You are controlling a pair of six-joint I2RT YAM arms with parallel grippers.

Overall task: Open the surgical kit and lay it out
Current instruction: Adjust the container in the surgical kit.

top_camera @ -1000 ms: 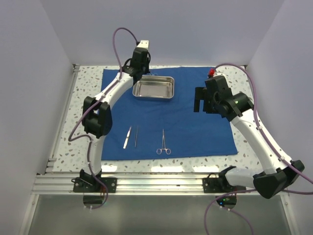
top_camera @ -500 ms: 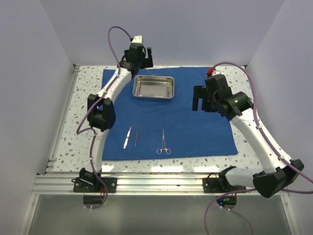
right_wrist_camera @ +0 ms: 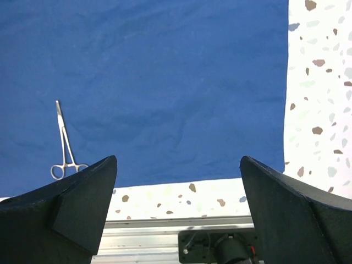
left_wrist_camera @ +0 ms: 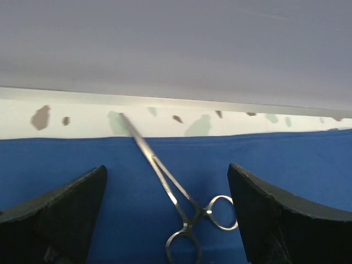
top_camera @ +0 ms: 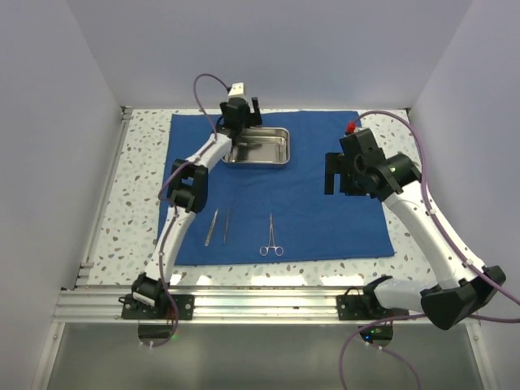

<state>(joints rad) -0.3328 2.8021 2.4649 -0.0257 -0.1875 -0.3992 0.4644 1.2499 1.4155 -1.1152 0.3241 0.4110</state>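
Evidently between picks, the left gripper [left_wrist_camera: 167, 168], jaws spread, hovers at the bench's far edge over a clamp [left_wrist_camera: 163, 177] lying untouched on the blue cloth [top_camera: 309, 203] by the tray [top_camera: 264, 148], while the right gripper [right_wrist_camera: 179, 157] waits, also spread, toward the right edge; half a second earlier the left wrist sat further left.

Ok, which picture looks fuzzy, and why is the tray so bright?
Left wrist view: the clamp looks a little soft, and the fingers of the left hand are dark blurs. Top view: the steel tray catches glare. Right wrist view: the blue cloth is crisp.
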